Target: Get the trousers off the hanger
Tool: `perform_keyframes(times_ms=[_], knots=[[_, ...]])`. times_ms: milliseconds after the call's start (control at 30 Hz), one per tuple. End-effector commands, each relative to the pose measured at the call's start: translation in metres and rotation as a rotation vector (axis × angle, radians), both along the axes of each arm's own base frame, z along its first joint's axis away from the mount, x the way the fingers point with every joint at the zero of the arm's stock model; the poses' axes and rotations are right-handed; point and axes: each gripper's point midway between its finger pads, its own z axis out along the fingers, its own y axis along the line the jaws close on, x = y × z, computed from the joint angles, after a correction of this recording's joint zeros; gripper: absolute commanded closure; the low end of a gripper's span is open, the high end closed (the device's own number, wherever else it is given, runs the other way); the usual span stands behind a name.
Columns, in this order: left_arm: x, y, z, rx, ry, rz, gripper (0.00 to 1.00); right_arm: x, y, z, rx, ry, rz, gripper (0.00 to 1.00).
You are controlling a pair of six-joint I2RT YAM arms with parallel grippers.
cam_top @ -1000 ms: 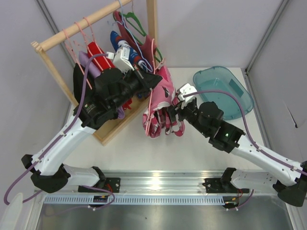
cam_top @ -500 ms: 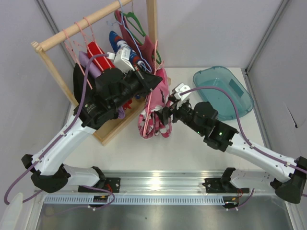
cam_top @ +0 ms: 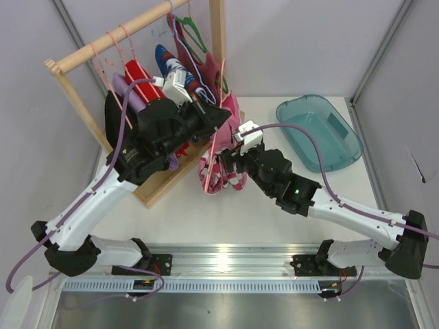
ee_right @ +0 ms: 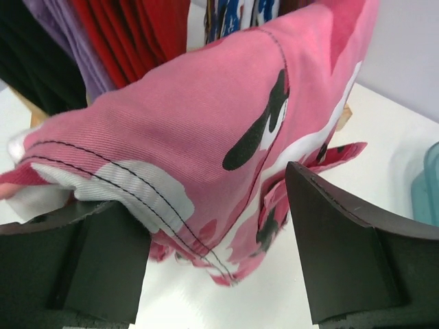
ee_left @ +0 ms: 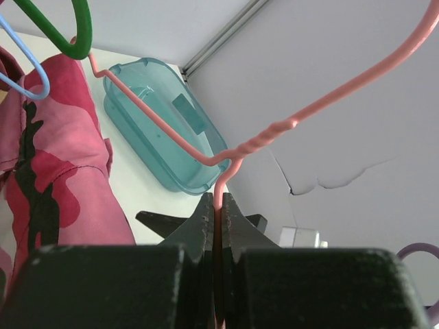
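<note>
Top view: we see the trousers (cam_top: 221,159), bright pink with red, white and black patches, hanging bunched just beside the wooden rack (cam_top: 68,65). Left wrist: the left gripper (ee_left: 217,204) is clenched on the hanger (ee_left: 274,130) wire. Right wrist: the right gripper (ee_right: 212,199) stands spread, with the stitched pink cloth between its fingers.

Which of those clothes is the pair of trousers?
Find the wooden clothes rack at the back left; beside its upright post, small cloth trousers hang low. Unlike the plain red garment and the blue-white-red patterned garment on the rail, they are bright pink with red, white and black patches.
</note>
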Motion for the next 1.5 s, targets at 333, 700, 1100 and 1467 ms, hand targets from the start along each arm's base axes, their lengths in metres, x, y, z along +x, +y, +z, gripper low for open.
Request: perform_keyframes(times_ms=[333,700,1100,1467], knots=[[-0.019,0.024,0.088,-0.235,-0.192,0.008,1.00,0.012,-0.029,0.045,-0.012,-0.161,-0.155,0.44],[-0.024,0.021,0.089,-0.257,-0.187,-0.015,1.00,0.019,-0.018,0.039,-0.103,-0.216,-0.136,0.54],[-0.035,0.017,0.104,-0.296,-0.208,-0.040,1.00,0.039,-0.010,0.017,-0.073,-0.182,-0.157,0.24],[-0.035,0.013,0.115,-0.304,-0.232,-0.052,1.00,0.054,0.010,-0.013,-0.119,-0.204,-0.176,0.29]])
